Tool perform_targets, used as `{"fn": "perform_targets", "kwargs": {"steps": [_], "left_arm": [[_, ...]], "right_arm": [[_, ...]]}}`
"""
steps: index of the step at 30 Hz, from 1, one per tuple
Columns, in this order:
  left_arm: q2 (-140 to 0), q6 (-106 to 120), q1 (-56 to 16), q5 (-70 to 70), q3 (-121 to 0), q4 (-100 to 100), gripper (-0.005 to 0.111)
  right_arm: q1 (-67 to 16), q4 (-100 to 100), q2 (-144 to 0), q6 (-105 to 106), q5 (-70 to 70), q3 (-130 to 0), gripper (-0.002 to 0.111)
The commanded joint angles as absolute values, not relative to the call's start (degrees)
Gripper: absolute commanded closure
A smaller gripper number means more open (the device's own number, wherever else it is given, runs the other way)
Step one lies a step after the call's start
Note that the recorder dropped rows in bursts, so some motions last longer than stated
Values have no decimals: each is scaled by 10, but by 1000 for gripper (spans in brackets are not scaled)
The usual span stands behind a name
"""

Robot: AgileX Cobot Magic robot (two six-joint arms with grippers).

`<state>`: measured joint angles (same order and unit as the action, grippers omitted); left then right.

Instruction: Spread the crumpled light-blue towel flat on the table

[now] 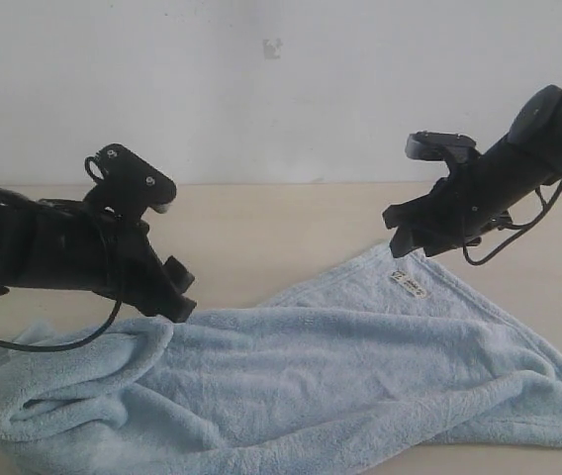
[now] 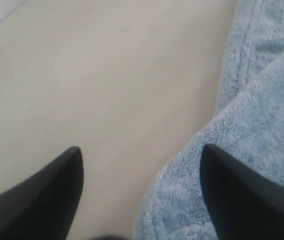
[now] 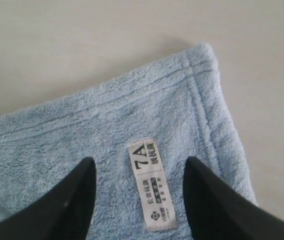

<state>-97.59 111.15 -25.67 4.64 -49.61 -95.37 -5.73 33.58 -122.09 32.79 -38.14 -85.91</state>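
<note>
The light-blue towel (image 1: 321, 386) lies across the near part of the cream table (image 1: 261, 228), mostly spread, with a bunched fold at its left end and its white tag (image 1: 409, 284) near the far right corner. My left gripper (image 1: 180, 297) is open just above the towel's upper left edge; in the left wrist view the towel edge (image 2: 242, 135) runs between its fingertips (image 2: 74, 165), half over bare table (image 2: 107, 90). My right gripper (image 1: 400, 240) hovers open over the tagged corner, nothing held; the tag (image 3: 153, 182) shows between its fingertips (image 3: 87, 172) on the towel (image 3: 82, 130).
A white-grey wall (image 1: 261, 89) stands behind the table. Bare table (image 3: 82, 45) surrounds the towel's far corner. Black cables hang from both arms, the left one (image 1: 53, 341) trailing over the towel's left end.
</note>
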Motion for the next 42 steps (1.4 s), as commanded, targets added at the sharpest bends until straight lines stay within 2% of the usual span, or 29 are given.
{"fn": "perform_targets", "kwargs": {"steps": [1,4,6,10,11,14,16,17,18,19,20,21,24,27,32,37,40,42], "left_arm": [[-956,1101,-259,49,-490,-999,43],[-953,1105,-261,11,-471,-999,43],[-954,1161,-261,-32,-458,-986,48],[-953,1222,-261,-131,-437,-810,86],[-953,1222,-261,-153,-432,-727,102],[-953,1222,-261,-159,-423,-627,102],[-953,1222,-261,-159,-418,-616,102],[-952,1201,-261,-154,-418,-626,102],[-950,1175,-261,-142,-420,-648,102],[-944,1128,-261,-87,-428,-720,102],[-935,1100,-261,-38,-436,-773,102],[-922,1072,-261,8,-447,-823,101],[-880,1034,-260,75,-456,-976,89],[-861,1027,-260,53,-456,-999,91],[-873,854,-260,-128,-458,-999,98],[-905,562,-260,-344,-458,-999,99],[-919,568,-259,-307,-458,-999,99],[-924,671,-252,-250,-458,-999,99]], "right_arm": [[-58,339,-1229,346,-371,-866,57],[-58,340,-1244,357,-358,-866,57],[-58,340,-1254,365,-358,-867,57],[-62,340,-1273,379,-356,-867,57],[-67,340,-1278,398,-353,-867,57],[-84,340,-1286,430,-348,-867,57],[-91,318,-1293,425,-342,-867,62],[-92,301,-1298,407,-342,-867,74],[-92,292,-1300,399,-342,-867,80],[-92,262,-1304,370,-340,-867,95],[-92,250,-1304,357,-337,-868,105],[-92,244,-1304,349,-336,-868,108],[-92,243,-1304,349,-339,-873,108],[-92,243,-1303,348,-349,-874,108],[-92,243,-1303,347,-353,-874,108],[-92,243,-1303,347,-353,-874,108],[-92,243,-1303,347,-355,-874,108],[-92,243,-1303,347,-358,-874,108]]}}
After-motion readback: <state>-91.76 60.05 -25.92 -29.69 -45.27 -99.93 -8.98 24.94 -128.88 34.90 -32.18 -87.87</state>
